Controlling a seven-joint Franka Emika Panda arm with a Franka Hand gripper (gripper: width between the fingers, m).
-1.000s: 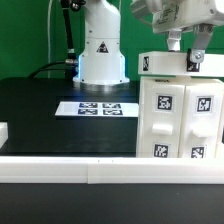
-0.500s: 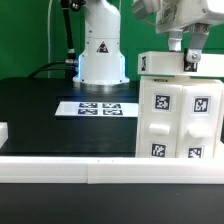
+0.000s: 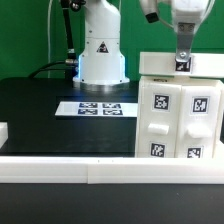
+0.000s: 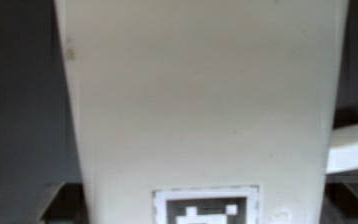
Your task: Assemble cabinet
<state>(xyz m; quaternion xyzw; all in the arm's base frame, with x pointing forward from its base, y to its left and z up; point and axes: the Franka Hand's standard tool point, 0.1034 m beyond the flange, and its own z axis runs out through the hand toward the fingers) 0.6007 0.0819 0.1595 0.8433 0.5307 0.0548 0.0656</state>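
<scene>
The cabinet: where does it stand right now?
In the exterior view the cabinet stands upright at the right, on the black table, right of the marker board.

Gripper (image 3: 183,62) atop cabinet (image 3: 180,115)

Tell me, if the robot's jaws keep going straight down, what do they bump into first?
Most likely the top of the cabinet. The gripper points down right above it, already at its top edge. Exactly how close is hard to tell.

The marker board (image 3: 99,108) lies flat on my black bench (image 3: 40,120), a white rail (image 3: 60,166) running along the near edge.
</scene>
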